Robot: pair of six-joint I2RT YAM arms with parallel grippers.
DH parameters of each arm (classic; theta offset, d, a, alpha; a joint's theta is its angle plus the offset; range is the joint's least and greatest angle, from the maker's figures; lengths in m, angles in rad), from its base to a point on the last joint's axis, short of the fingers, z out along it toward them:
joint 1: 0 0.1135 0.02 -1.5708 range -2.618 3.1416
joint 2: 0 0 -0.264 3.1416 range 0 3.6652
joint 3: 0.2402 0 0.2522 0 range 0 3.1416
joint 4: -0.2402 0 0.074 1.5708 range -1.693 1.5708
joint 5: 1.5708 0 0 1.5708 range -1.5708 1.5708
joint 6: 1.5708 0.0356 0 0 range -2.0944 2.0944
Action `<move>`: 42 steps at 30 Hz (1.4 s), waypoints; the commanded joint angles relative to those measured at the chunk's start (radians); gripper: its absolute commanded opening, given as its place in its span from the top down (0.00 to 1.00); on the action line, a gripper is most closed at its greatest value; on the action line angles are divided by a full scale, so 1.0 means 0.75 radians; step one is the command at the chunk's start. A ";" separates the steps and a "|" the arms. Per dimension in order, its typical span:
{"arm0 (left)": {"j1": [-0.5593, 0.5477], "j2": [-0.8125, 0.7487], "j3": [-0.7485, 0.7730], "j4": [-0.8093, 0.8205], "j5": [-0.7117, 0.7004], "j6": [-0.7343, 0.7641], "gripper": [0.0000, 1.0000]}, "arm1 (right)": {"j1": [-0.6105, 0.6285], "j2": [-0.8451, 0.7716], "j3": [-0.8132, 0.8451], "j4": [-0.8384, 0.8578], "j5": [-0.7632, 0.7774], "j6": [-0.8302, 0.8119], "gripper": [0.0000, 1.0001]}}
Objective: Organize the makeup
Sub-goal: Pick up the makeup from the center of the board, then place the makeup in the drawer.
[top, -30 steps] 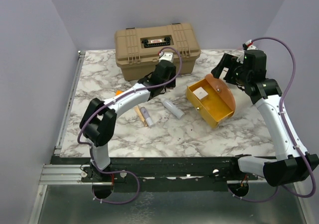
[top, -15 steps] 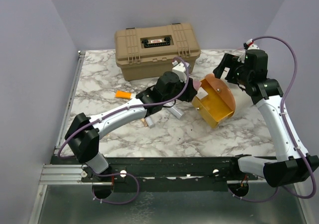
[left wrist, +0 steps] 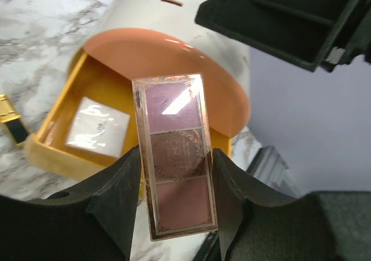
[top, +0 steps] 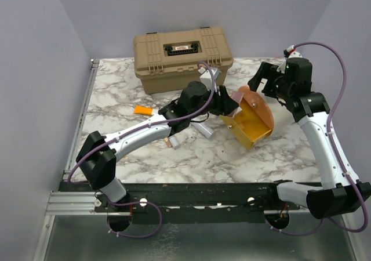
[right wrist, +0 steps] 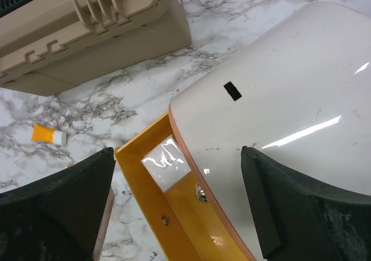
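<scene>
Left gripper (left wrist: 177, 177) clamps palette (left wrist: 174, 151) by long edges, pouch (left wrist: 69, 156) just ahead; we reckon thin grip cd slip, or palette cd clip lid (left wrist: 191, 69) rim.

so the only way into the pouch (top: 255, 122) is its open mouth on the left side, and the left gripper (left wrist: 177, 156) with the palette (left wrist: 174, 127) is parked right there, lid flap (left wrist: 174, 58) arching over the top. left arm (top: 139, 134) lies diagonally across the middle of the table (top: 232, 156), blocking that lane. tan case (top: 183, 55) walls off the back, right gripper (right wrist: 178, 156) hangs spread wide over the pouch. near strip of marble is free, just two pale tubes and a tan stick beside the arm, and an orange tube (top: 142, 110) behind it
</scene>
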 commanded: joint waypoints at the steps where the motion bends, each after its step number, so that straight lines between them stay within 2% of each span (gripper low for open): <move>1: -0.019 0.051 -0.055 0.272 0.096 -0.294 0.79 | -0.007 -0.003 0.026 0.004 0.007 0.008 0.04; 11: -0.156 0.106 -0.084 0.287 -0.104 -0.293 0.78 | -0.007 -0.007 0.034 -0.014 0.023 0.018 0.04; 20: -0.199 0.211 0.023 0.171 -0.266 -0.333 0.79 | -0.007 -0.030 0.025 -0.004 0.024 0.027 0.04; 26: -0.225 0.276 0.118 0.099 -0.302 -0.313 0.78 | -0.007 -0.022 0.023 -0.004 0.024 0.023 0.04; 32: -0.261 0.281 0.151 0.066 -0.471 -0.348 0.77 | -0.007 -0.018 0.013 0.004 0.008 0.028 0.04; 42: -0.307 0.321 0.213 -0.019 -0.537 -0.336 0.64 | -0.007 -0.018 0.008 0.004 0.006 0.027 0.04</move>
